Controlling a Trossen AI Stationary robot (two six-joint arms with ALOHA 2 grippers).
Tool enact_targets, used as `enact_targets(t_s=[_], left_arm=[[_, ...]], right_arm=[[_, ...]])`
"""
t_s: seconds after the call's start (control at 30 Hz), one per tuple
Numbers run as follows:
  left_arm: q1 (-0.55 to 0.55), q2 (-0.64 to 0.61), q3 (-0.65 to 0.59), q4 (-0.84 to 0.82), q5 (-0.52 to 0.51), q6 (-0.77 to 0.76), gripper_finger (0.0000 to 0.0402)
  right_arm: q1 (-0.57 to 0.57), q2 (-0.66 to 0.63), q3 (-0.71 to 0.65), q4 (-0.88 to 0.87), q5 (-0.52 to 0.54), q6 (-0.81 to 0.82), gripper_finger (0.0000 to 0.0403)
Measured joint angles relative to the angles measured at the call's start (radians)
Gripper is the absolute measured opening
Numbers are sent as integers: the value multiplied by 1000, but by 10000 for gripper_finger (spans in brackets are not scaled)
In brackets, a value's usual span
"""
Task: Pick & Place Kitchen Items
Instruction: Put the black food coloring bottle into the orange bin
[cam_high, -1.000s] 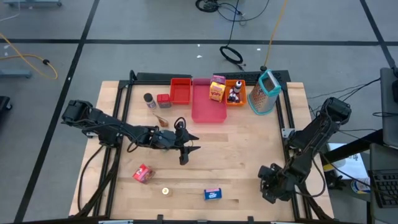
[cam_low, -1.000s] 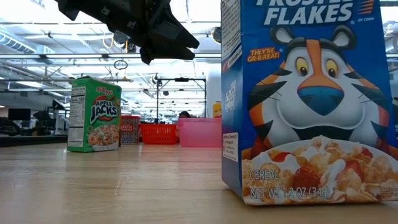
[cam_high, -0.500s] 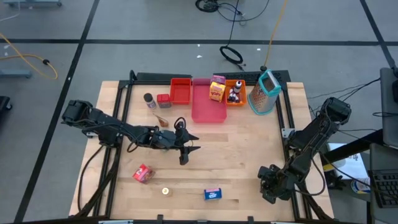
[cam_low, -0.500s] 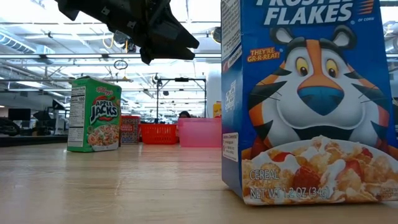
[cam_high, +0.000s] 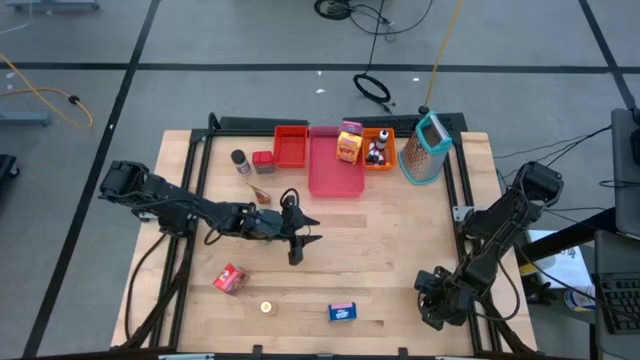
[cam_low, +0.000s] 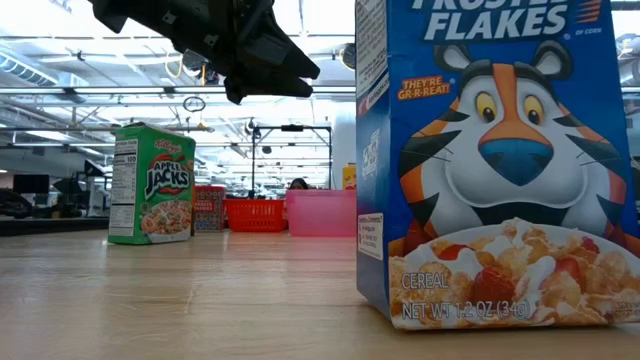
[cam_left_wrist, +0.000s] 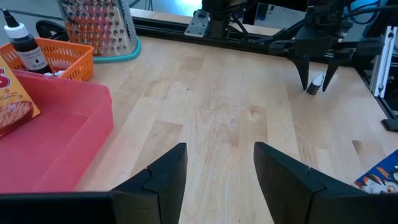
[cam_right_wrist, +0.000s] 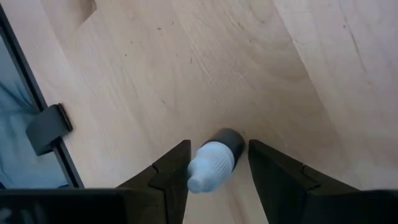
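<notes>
The right gripper (cam_right_wrist: 214, 171) hung open and empty, fingers straddling a small white-capped dark bottle (cam_right_wrist: 211, 163) standing upright.

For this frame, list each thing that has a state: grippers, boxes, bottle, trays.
left gripper: open, empty, above bare table mid-board
right gripper: open, fingers either side of the small bottle, not closed on it
small bottle: standing upright on the table
blue cereal box: upright
green cereal box: upright
pink tray: holds a yellow box
orange tray: holds a dark-capped bottle
red tray: looks empty
</notes>
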Motion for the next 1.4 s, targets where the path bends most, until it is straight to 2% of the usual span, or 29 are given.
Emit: enact_targets(t_s=[0.2,0.47,0.97,1.2,1.4], left_arm=[[0,0,0,0,0,-12,186],[0,0,0,0,0,-11,186],[0,0,0,0,0,-9,186],[0,0,0,0,0,-9,186],[0,0,0,1,0,-8,186]], right_arm=[[0,0,0,-2,4,-7,143],[0,0,0,0,28,-22,65],[-36,-47,0,25,20,-71,63],[-126,-132,0,49,22,-158,64],[-253,-212,1,174,24,-330,63]])
